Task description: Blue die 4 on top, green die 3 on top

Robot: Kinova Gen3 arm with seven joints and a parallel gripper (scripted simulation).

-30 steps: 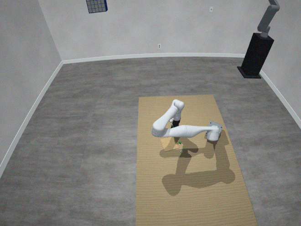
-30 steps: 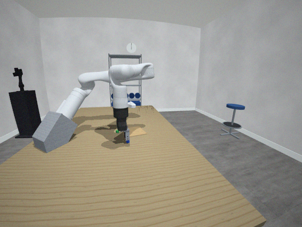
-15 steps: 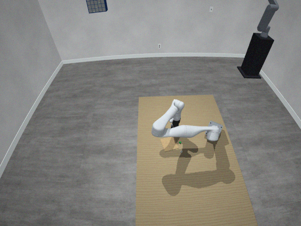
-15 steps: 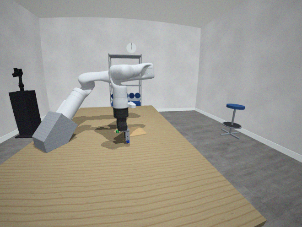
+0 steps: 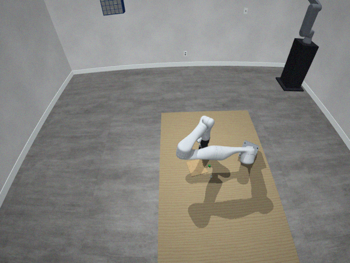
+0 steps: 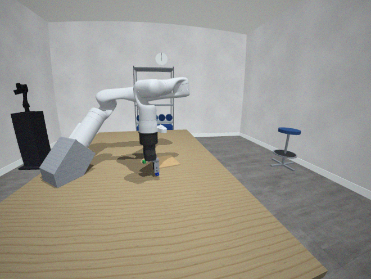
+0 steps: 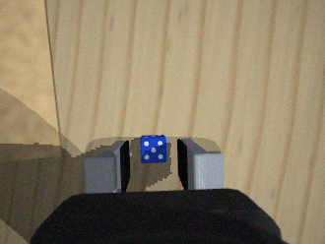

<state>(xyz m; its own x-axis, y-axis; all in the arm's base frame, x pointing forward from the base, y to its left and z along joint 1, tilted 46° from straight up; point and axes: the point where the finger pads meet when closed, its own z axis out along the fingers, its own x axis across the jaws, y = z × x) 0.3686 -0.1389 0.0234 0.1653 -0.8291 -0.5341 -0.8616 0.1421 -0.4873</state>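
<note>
Wrist view: tan square-cornered mat (image 5: 197, 167) (image 6: 170, 162) (image 7: 25, 54) at L side of frame, its edge running top to mid-L, well apart from the L finger; lower part in shadow. Bare wood strip between that edge and blue die w/ white pips (image 6: 157, 174) (image 7: 153, 150). Wood grain of tabletop (image 5: 181, 243) (image 6: 155, 225) (image 7: 266, 69) fills upper center + R.

Black-and-grey two-finger gripper (image 5: 202, 146) (image 6: 155, 171) (image 7: 154, 157) pointing down, fingers spread, gap on both sides of die. Blue die low center of wrist frame, between fingers, touching neither, 5 up, on wood off the mat.

Top view: white arm (image 5: 210, 152) (image 6: 146, 90) crosses over mat's upper part; L table edge near its elbow. Small green die (image 5: 209, 166) (image 6: 144, 161) just R of mat, pips too small to read.
</note>
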